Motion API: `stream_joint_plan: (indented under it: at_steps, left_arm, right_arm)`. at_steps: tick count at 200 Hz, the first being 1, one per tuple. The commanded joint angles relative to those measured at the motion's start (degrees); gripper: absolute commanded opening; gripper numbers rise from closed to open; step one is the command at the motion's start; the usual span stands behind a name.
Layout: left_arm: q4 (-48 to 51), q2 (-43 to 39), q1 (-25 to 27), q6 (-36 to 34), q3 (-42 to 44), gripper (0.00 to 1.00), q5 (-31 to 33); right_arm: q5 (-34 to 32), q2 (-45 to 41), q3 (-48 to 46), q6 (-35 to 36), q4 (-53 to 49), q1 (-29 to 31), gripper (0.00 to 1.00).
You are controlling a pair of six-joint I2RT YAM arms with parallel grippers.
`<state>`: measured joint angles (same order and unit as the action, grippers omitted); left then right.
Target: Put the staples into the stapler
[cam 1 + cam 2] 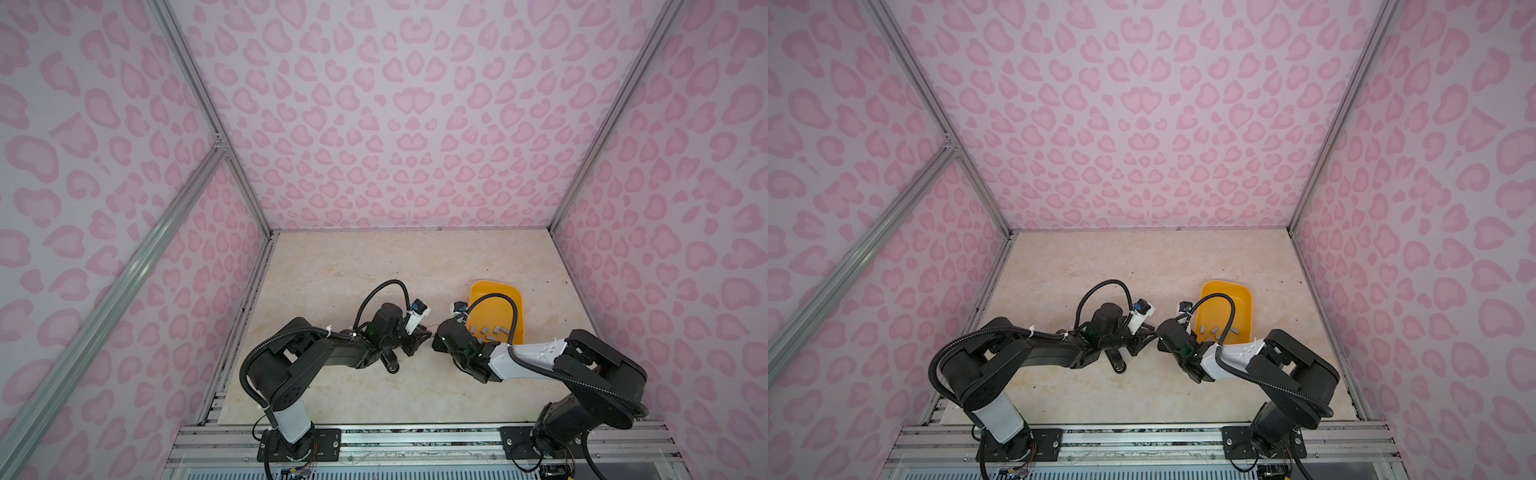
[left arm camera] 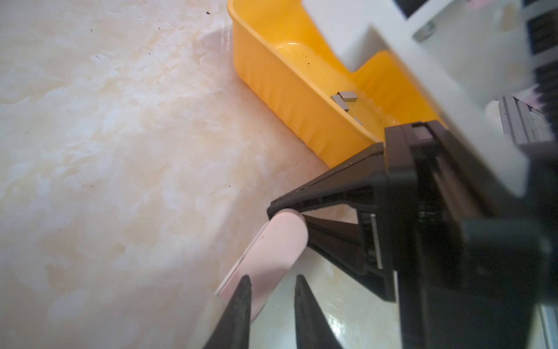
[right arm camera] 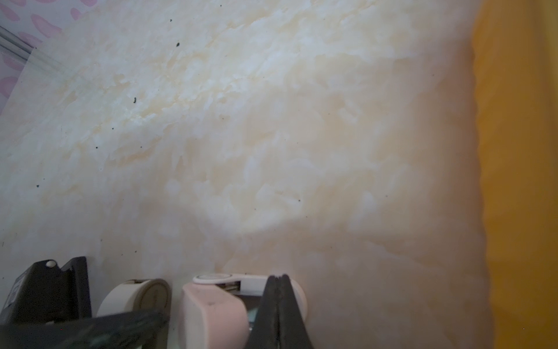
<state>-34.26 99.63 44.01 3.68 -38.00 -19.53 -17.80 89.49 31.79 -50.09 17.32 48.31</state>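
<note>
Here my left jaws are part open around the pink stapler (image 2: 271, 241), not yet gripping it. My right jaws are just starting to open, tips still nearly meeting at that stapler's far end; whether they are pinching anything I cannot tell. Just beside them the yellow tub (image 2: 287, 90) is sitting on the counter (image 2: 120, 151), and the staples (image 2: 347, 96) are lying loose on its floor, several small grey strips.
</note>
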Motion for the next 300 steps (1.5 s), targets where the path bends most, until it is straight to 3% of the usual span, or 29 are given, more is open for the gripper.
stream_joint_plan:
  at_steps: [1, 97, 174, 300]
  left_arm:
    - [-1.29, 0.86, 0.04, 0.14, -0.94, 0.27, -0.42]
    - [-0.61, 1.26, 0.2, 0.17, -1.81, 0.27, -0.69]
    - [-0.02, 1.3, 0.4, 0.27, -2.18, 0.26, -0.69]
    - [0.18, 2.32, 0.48, -0.17, -2.32, 0.25, -0.82]
  right_arm:
    - [-0.91, -1.92, -0.76, 0.86, -1.1, -0.33, 0.13]
    - [-1.82, -9.13, 0.05, 4.96, -4.49, -0.41, 0.14]
    - [1.06, -3.5, 2.53, 6.37, -3.84, 0.54, 0.15]
    - [-2.59, 1.04, -1.86, 2.32, -0.73, 2.35, 0.11]
